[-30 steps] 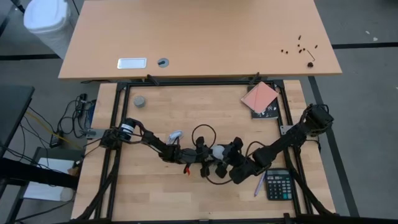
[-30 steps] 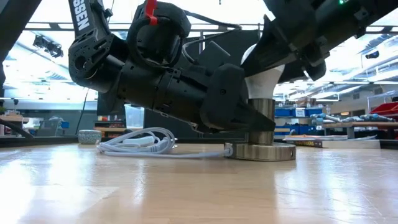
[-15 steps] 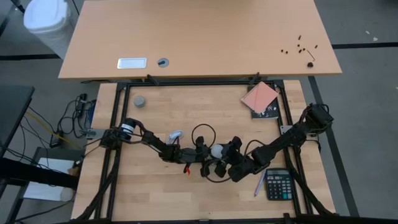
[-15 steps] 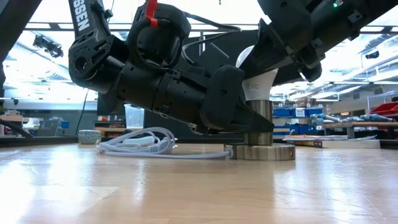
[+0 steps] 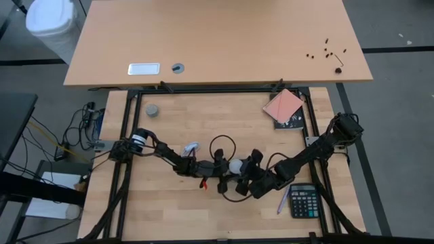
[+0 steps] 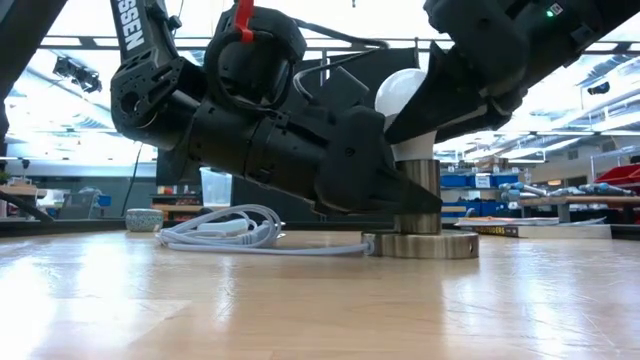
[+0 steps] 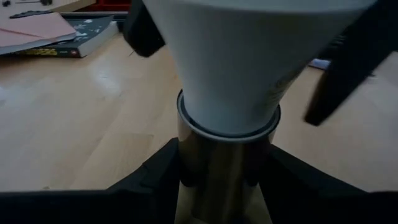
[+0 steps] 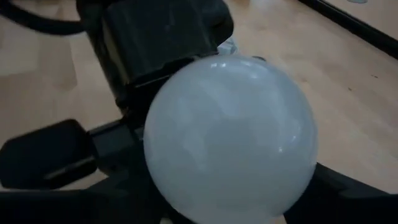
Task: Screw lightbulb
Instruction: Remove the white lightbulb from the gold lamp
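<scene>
The lightbulb [image 6: 404,98] stands upright in a silvery socket [image 6: 420,205] near the middle of the desk [image 5: 169,210], its white dome up. The left gripper [image 7: 221,177] pinches the socket's metal neck just under the bulb, one jaw on either side. The right gripper [image 8: 236,205] reaches in from the other side, its jaws around the bulb's white body; whether they press it cannot be told. Compared with a second ago, the right gripper has turned about the bulb, so more of the dome now shows in the low view, while the left gripper has not moved. A white cable [image 6: 215,232] lies coiled beside the socket, and a calculator [image 5: 304,201] sits well apart.
</scene>
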